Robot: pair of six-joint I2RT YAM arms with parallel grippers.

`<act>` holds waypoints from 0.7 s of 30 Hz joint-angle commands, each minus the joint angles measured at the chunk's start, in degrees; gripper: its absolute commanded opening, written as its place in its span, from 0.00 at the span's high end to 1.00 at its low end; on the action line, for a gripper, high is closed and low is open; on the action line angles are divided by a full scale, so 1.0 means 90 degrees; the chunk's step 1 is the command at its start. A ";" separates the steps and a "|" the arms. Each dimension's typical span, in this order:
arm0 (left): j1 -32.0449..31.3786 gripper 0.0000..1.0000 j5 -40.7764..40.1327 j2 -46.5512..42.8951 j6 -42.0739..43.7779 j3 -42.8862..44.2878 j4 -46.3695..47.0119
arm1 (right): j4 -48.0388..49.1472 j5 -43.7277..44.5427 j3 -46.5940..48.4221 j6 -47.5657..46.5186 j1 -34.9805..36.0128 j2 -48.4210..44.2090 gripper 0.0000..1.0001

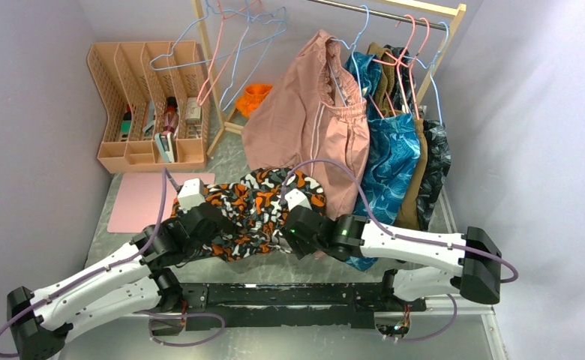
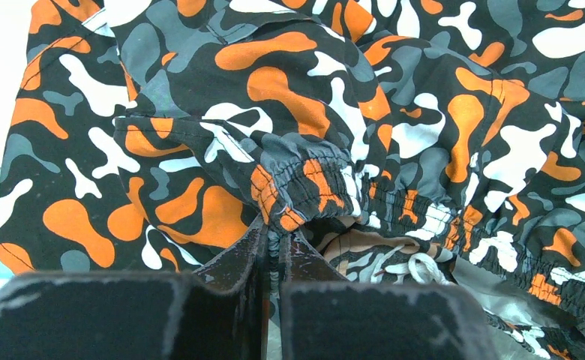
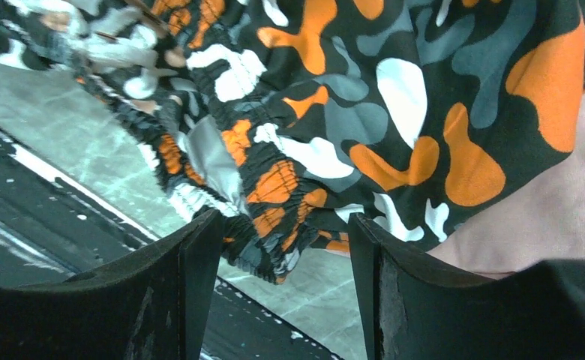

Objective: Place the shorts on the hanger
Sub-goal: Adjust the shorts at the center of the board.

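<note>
A: Left side?
B: Left pincer (image 2: 272,244) is pinching the shorts (image 2: 334,112) by the gathered waistband, jaws closed tight on the fabric.
A: Shorts' position?
B: They are lying bunched on the desk (image 1: 233,154) between both arms, beside the hanging pink garment (image 1: 304,112).
A: Right side?
B: Right pincer (image 3: 283,232) is standing wide apart, with the waistband edge hanging between its fingers, ungripped.

White arms (image 1: 417,244), black joints (image 1: 484,264), purple cables (image 1: 319,160)

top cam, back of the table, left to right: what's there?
Peach file organizer → small orange item → dusty-pink garment → blue leaf-print garment → dark garment at the right end. Overlapping hangers left out.
</note>
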 commanded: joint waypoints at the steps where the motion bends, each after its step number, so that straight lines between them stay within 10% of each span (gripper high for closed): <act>1: -0.0035 0.93 -0.0106 -0.0013 -0.0088 0.0056 0.0131 | -0.0417 0.0666 0.0125 0.0213 0.0085 0.0265 0.35; 6: -0.0035 0.93 -0.0118 -0.0081 -0.0067 0.0187 0.0020 | -0.0632 0.1267 0.0237 0.0517 0.0088 0.0614 0.49; 14: -0.0036 0.93 -0.0238 -0.0429 0.0233 0.0770 -0.0285 | -0.0376 0.1808 0.0786 0.0365 0.0072 0.0558 0.99; 21: -0.0035 0.93 -0.0341 -0.1109 0.1176 0.1721 -0.0229 | 0.0412 0.2524 0.1441 -0.0197 -0.0005 -0.0815 1.00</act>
